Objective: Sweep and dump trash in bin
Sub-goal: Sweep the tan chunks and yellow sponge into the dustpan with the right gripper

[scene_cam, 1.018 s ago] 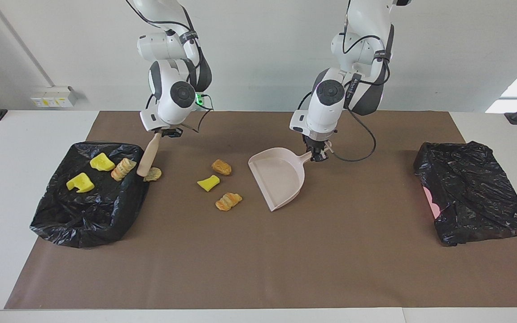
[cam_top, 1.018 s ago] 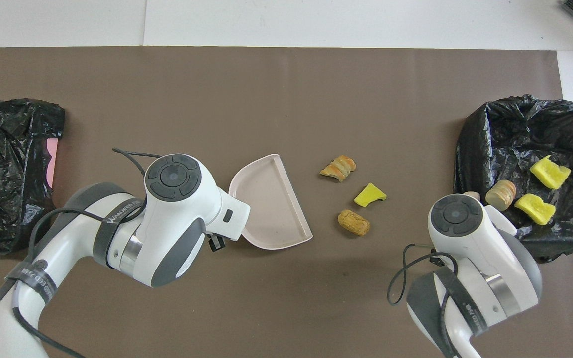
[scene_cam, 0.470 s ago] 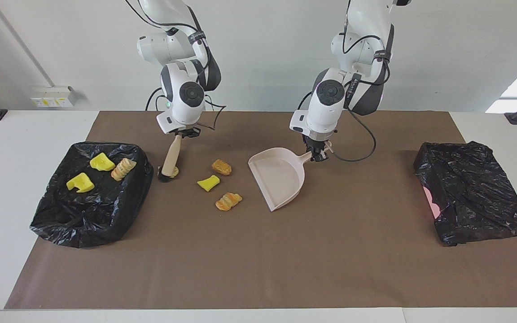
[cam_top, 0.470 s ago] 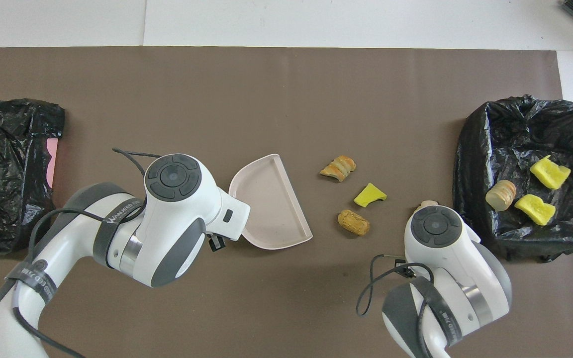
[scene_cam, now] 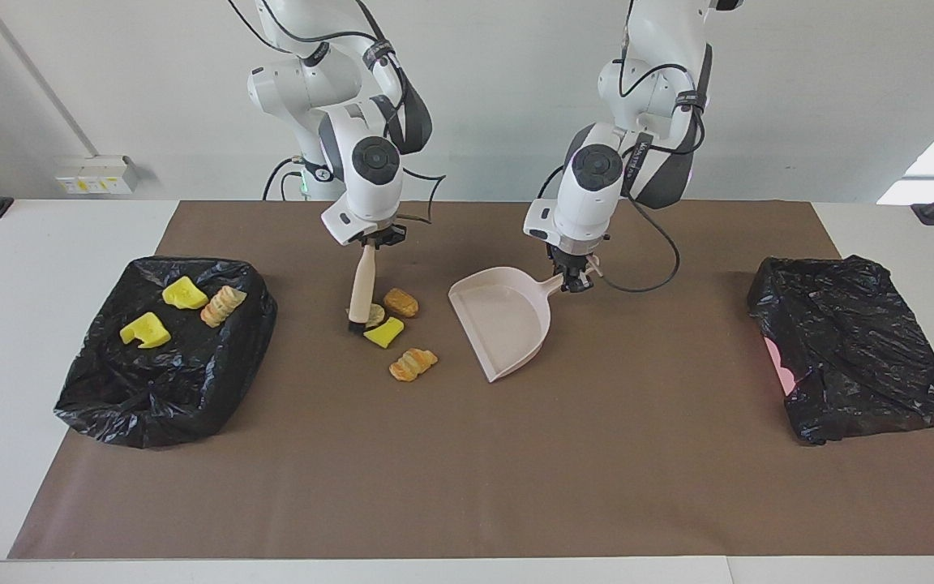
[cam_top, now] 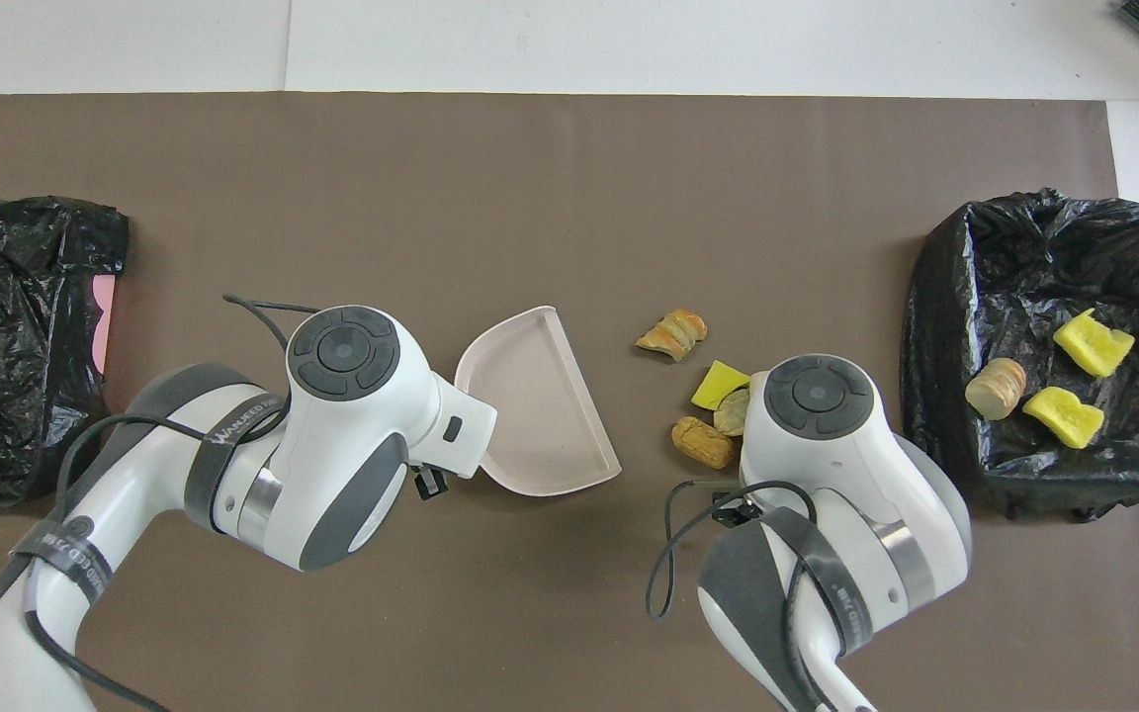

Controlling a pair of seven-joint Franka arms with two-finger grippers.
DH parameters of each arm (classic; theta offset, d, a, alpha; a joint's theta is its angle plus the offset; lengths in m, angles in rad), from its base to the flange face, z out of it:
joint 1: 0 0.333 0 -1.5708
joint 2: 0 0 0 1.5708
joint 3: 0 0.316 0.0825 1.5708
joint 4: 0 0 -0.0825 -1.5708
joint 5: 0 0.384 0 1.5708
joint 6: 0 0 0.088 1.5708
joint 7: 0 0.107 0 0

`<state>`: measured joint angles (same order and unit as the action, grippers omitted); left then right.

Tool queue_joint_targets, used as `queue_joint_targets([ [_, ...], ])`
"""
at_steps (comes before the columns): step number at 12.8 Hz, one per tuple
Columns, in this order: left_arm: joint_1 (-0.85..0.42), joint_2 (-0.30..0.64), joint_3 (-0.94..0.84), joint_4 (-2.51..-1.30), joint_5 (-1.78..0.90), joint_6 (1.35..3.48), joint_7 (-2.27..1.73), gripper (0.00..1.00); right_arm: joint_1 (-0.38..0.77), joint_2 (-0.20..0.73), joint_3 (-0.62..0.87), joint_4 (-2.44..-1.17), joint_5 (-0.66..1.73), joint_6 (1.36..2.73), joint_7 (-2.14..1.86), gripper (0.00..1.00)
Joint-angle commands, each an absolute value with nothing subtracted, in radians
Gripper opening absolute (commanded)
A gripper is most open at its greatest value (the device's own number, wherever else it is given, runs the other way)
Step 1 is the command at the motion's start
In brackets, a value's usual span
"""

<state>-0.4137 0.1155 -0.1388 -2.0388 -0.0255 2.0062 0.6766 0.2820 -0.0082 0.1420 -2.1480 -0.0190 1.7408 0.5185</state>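
Note:
My right gripper (scene_cam: 376,240) is shut on the handle of a beige brush (scene_cam: 362,290) whose head rests on the mat. Against the head lies a pale tan chunk (scene_cam: 374,315) (cam_top: 731,413) of trash. Touching or close by lie a yellow wedge (scene_cam: 384,332) (cam_top: 718,384), a brown chunk (scene_cam: 400,302) (cam_top: 701,442) and a striped chunk (scene_cam: 413,364) (cam_top: 673,333). My left gripper (scene_cam: 574,281) is shut on the handle of the beige dustpan (scene_cam: 503,320) (cam_top: 540,405), whose open edge faces these scraps. The black-bagged bin (scene_cam: 167,373) (cam_top: 935,326) holds two yellow wedges and a bread chunk (scene_cam: 222,306).
A second black-bagged container (scene_cam: 856,357) (cam_top: 16,336) sits at the left arm's end of the brown mat. In the overhead view both wrists cover their own grippers. White table shows around the mat's edges.
My right arm swept the brush from beside the bin toward the dustpan, pushing the pale tan chunk up against the yellow wedge and brown chunk. The left arm and dustpan stayed still.

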Motion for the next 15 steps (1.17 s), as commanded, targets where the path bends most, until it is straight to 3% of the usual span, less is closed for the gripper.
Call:
queue_joint_targets([
  [1,-0.422,0.092,-0.126,-2.065,-0.034,2.026,0.666,0.00,0.258,0.006,0.138,-2.040,0.012,1.646,0.486,0.00],
  [3,-0.422,0.092,-0.126,-2.065,-0.034,2.026,0.667,0.00,0.221,-0.053,0.138,-2.148,0.014,1.679,0.489,0.00],
  [5,-0.420,0.092,-0.126,-2.065,-0.034,2.026,0.667,0.00,0.215,-0.141,0.138,-2.328,0.064,1.840,0.489,0.00],
  [7,-0.420,0.092,-0.126,-2.065,-0.034,2.029,0.666,0.00,0.225,-0.132,0.138,-2.397,0.106,1.940,0.532,0.00],
  [9,-0.422,0.092,-0.126,-2.066,-0.034,2.029,0.666,0.00,0.267,-0.109,0.140,-2.381,0.109,1.991,0.589,0.00],
  [15,-0.429,0.092,-0.127,-2.069,-0.034,2.057,0.666,0.00,0.386,0.135,0.144,-2.123,0.158,1.982,0.601,0.00],
])
